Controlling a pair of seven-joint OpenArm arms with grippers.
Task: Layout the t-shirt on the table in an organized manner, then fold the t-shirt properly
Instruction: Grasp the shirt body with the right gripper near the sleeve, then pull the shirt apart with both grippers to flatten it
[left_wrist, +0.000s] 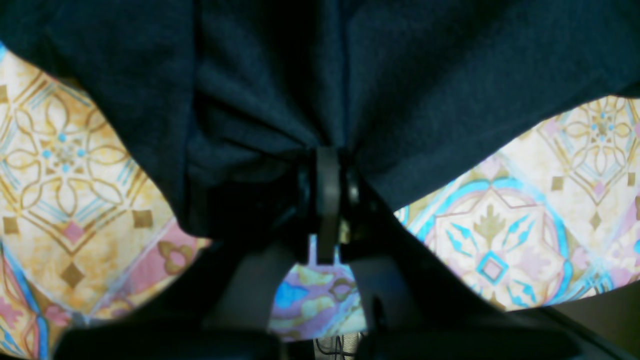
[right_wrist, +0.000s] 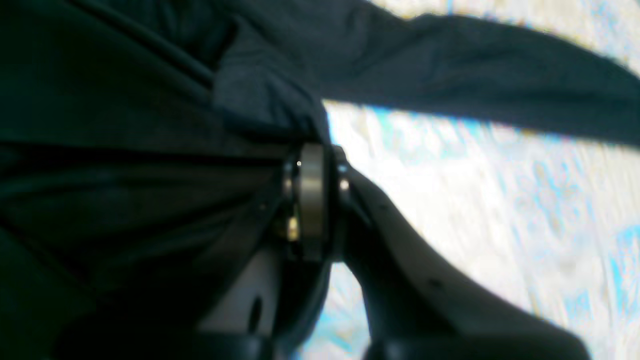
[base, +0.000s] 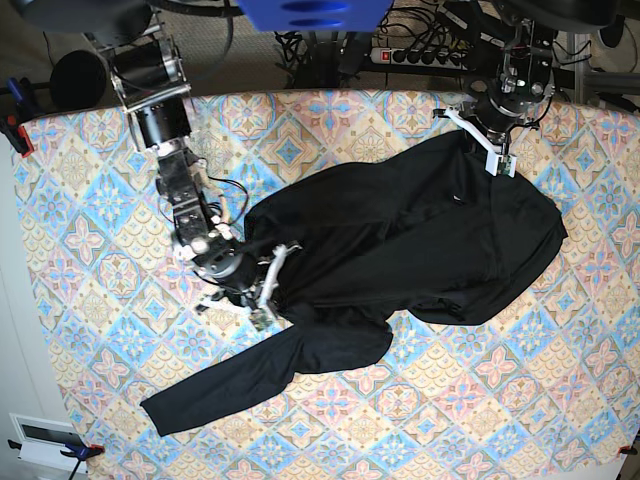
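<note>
The black t-shirt (base: 420, 240) lies crumpled across the middle and right of the patterned table (base: 500, 400), with one long sleeve (base: 200, 395) trailing toward the near left. At the shirt's far right corner, my left gripper (base: 492, 152) is shut on a bunch of the fabric; the left wrist view shows the t-shirt (left_wrist: 400, 75) gathered at the left gripper (left_wrist: 327, 155) above the table (left_wrist: 65, 150). On the shirt's left edge, my right gripper (base: 268, 303) is closed; in its wrist view the t-shirt (right_wrist: 450, 60) is pinched at the right gripper (right_wrist: 312, 150).
A power strip (base: 420, 55) and cables lie beyond the table's far edge. A white box (base: 40, 435) sits off the near left corner. Bare patterned cloth shows along the front (base: 450, 440) and the left (base: 80, 250).
</note>
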